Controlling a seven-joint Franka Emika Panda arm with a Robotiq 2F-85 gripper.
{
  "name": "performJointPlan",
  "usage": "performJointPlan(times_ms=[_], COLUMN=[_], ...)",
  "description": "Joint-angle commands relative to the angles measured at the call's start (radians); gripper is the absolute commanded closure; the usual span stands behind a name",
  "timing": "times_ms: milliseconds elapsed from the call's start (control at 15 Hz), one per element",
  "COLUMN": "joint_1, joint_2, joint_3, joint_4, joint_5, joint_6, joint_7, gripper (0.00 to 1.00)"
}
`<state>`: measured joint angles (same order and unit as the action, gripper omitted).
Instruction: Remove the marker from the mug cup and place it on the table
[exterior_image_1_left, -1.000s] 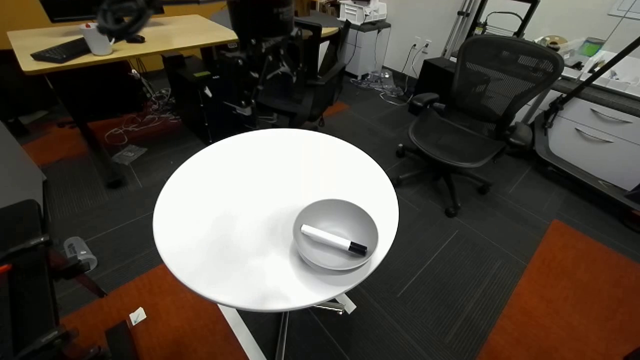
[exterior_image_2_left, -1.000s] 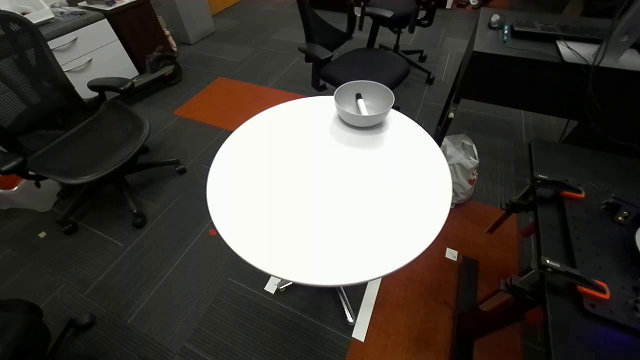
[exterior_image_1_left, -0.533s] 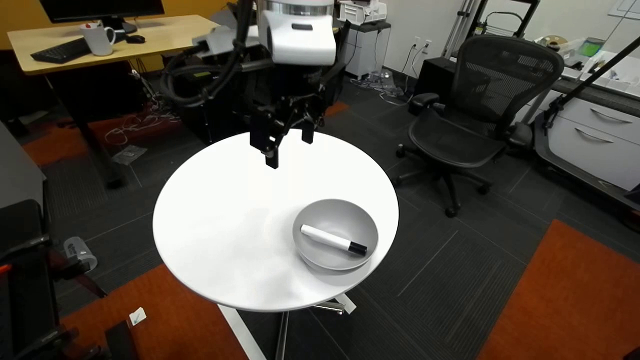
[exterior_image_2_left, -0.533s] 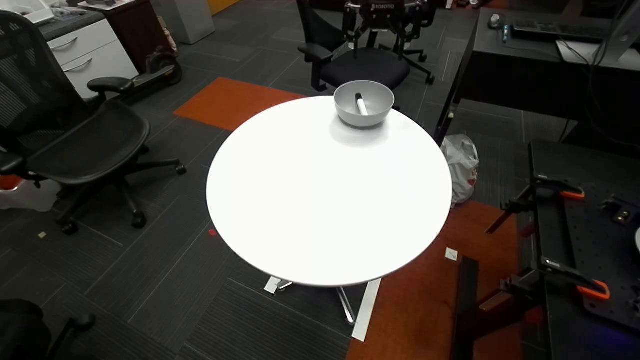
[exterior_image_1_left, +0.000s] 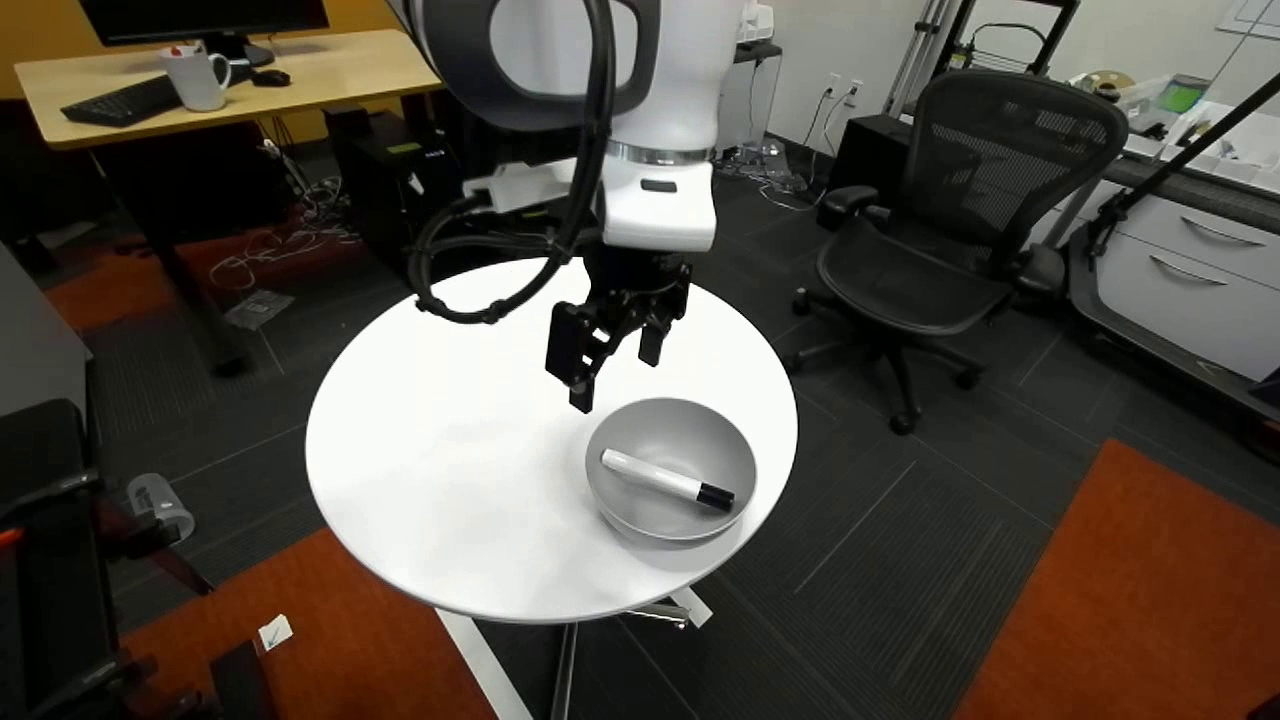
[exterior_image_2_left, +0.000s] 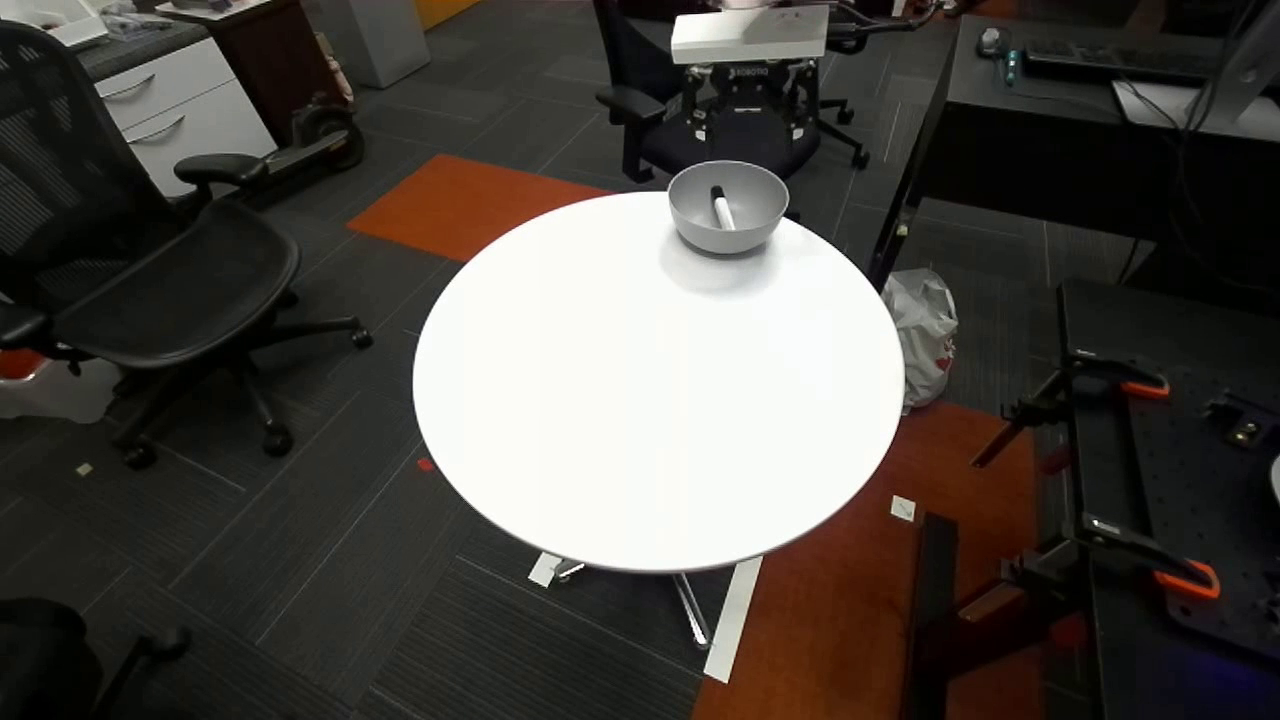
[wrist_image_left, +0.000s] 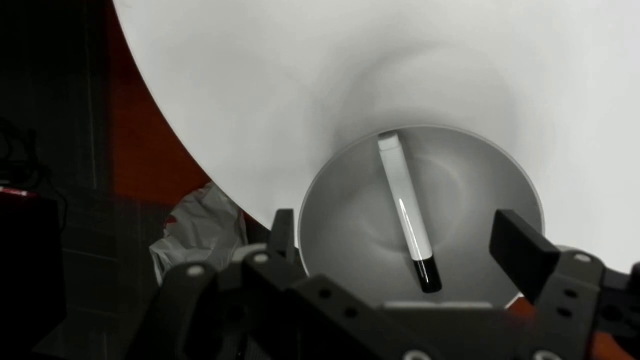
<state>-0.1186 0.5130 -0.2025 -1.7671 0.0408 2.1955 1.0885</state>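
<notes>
The marker has a white body and a black end. It lies inside a round grey bowl, leaning on its inner wall. Both also show in an exterior view, marker and bowl, near the edge of the round white table. In the wrist view the marker runs from the bowl's far rim down to its black end. My gripper is open and empty, above the table beside the bowl. In the wrist view its fingers stand wide apart on either side of the marker.
A black mesh chair stands beside the table. A light-wood desk at the back holds a white handled mug and a keyboard. A black bench with orange clamps and a plastic bag are near the table.
My arm has come down from high behind the table and moved toward the bowl, with the gripper lower and nearer to it. The bowl and marker have not moved.
</notes>
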Motion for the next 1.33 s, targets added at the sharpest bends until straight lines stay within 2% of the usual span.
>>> performJointPlan(times_ms=[0,533,1267], joint_1=[0.005,0.005,-0.028], joint_2=[0.019,0.035,0.146], joint_3=[-0.014,-0.017,-0.016], joint_4=[0.015,0.022,0.073], joint_5=[0.003,0.003,0.057], joint_6=[0.002,0.002,0.135], joint_7=[0.001,0.000,-0.006], gripper=[0.00,0.00,0.00])
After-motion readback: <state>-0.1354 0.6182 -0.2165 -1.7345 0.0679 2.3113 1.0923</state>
